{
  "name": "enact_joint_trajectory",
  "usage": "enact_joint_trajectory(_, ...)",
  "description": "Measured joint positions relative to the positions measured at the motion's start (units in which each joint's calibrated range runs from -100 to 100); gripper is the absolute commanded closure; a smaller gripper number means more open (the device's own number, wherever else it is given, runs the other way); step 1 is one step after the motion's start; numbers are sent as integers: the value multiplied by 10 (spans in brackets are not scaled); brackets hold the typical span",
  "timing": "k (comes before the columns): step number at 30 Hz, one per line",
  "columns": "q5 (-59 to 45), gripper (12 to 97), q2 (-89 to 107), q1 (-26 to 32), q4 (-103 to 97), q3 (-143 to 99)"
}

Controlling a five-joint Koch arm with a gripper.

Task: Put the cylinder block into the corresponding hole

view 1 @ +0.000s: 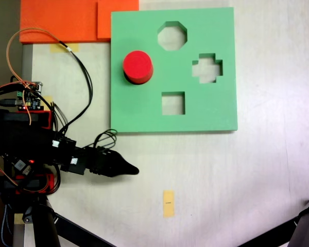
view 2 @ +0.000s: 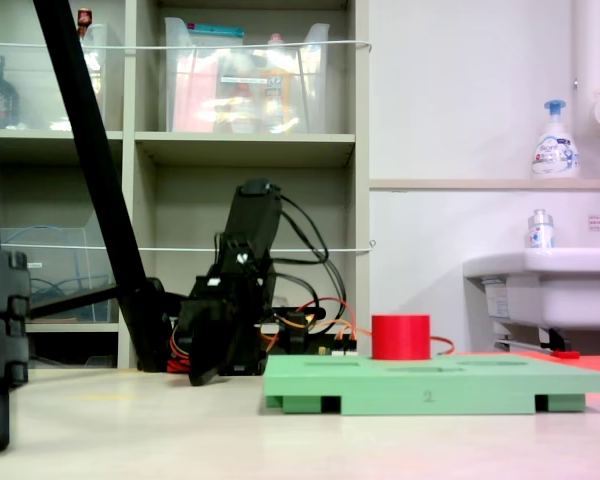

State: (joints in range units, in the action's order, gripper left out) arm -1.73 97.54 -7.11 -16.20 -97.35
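Observation:
The red cylinder block (view 1: 138, 66) stands upright on the left part of the square green board (view 1: 216, 110), rising above its top face in a fixed view (view 2: 400, 337). A dark crescent shows at its lower left edge. The corresponding hole is hidden; no round cutout shows around the block. My gripper (view 1: 134, 169) lies off the board, below its lower left corner, well apart from the block. Its black jaws are partly open with nothing held. It points down at the table (view 2: 196, 378), left of the board (view 2: 430, 385).
Octagonal (view 1: 172, 36), cross-shaped (view 1: 207, 68) and square (view 1: 173, 103) cutouts are open in the board. Orange foam sheets (view 1: 67, 20) lie at the top left. Wires (view 1: 82, 77) loop from the arm's base. A tape strip (view 1: 168, 203) and tripod legs (view 1: 46, 226) sit low.

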Motion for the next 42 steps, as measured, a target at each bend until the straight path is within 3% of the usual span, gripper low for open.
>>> enact_joint_trajectory(7, -4, 600, 18, 50, 66, -19)
enact_joint_trajectory(42, -4, 596, 19, 51, 89, -19)
